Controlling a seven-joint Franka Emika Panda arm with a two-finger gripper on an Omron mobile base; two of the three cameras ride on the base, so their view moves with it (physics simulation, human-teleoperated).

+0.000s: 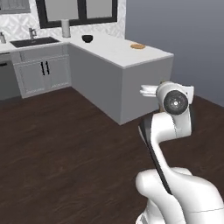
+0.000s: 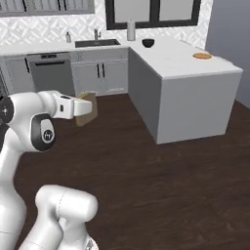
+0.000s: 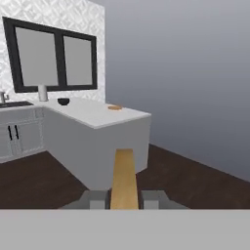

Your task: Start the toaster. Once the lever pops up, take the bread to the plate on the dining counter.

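My gripper [image 2: 86, 109] is shut on the bread [image 2: 87, 108], a tan slice held on edge in the air over the dark floor. In the hand view the bread [image 3: 123, 177] rises edge-on between the two fingertips of the gripper [image 3: 124, 199]. The orange-tan plate [image 1: 138, 46] [image 2: 202, 56] [image 3: 115, 108] lies near the end of the white dining counter [image 1: 114, 51] [image 2: 176, 66] [image 3: 93, 116], well ahead of the gripper and apart from it. The toaster is out of view.
A black bowl [image 1: 87, 38] [image 2: 148, 43] sits farther back on the same counter, near a white cylinder [image 1: 65, 28]. A sink [image 1: 34, 42] and grey cabinets [image 2: 100, 75] line the back wall. Dark wood floor [image 2: 146, 171] lies between me and the counter.
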